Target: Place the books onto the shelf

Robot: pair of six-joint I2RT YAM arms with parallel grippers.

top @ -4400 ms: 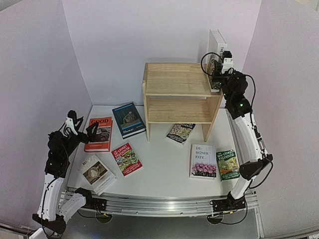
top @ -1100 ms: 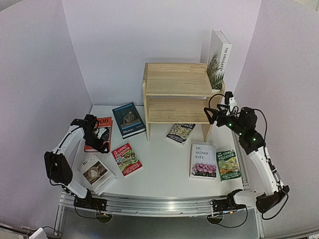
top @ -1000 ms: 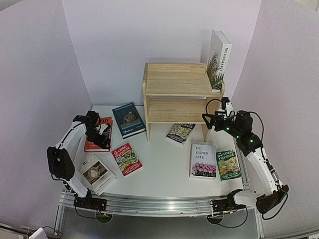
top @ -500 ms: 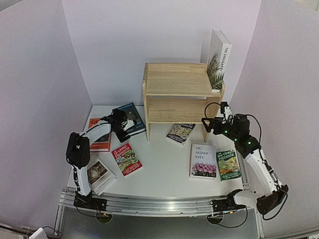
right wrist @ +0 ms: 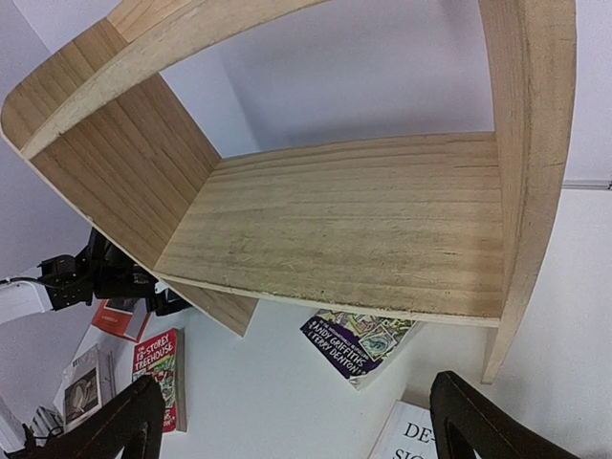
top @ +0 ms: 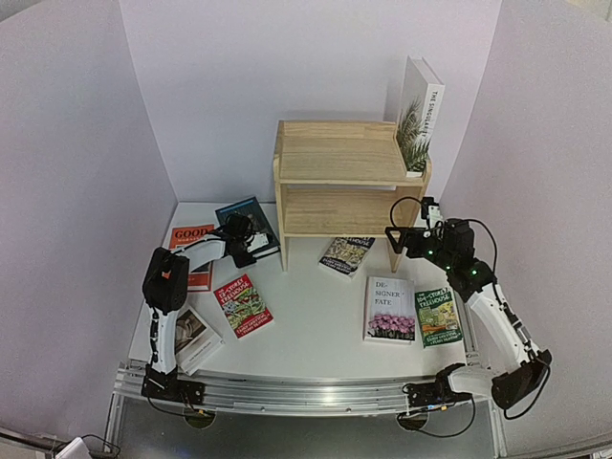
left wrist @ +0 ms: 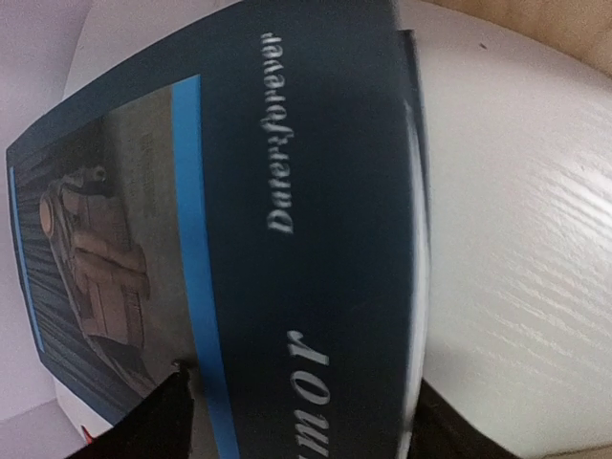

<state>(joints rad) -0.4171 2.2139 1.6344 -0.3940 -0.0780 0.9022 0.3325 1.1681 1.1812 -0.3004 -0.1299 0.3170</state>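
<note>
1. Grip check first: left gripper [top: 239, 233] is down on the teal book [left wrist: 287, 210], with its fingers [left wrist: 158, 421] spread to either side of the book's near end. Can't tell if they're actually biting yet.
2. Looks like the pickup step to me. The book lies flat, so I'd pinch well past the edge and catch the whole block, not just the cover. Otherwise the paperback probably fans open and droops.
3. Shelf [top: 339, 182] stands near, just right of that gripper. Lift enough to clear its side panel before swinging in. A white book [top: 419, 115] stands upright at the top tier's far right end.
4. Right gripper [top: 395, 236] has its jaws wide with nothing in them. It hangs by the shelf's right leg, facing the lower tier.
5. Surface: white table [top: 316, 316], finely ribbed and slick-looking, so the book could skate when nudged.
6. Room: pale walls close in on three sides. An orange book [top: 191, 239] lies just left of the left gripper and a red book [top: 242, 304] lies in front of it, so swing room is tight.
</note>
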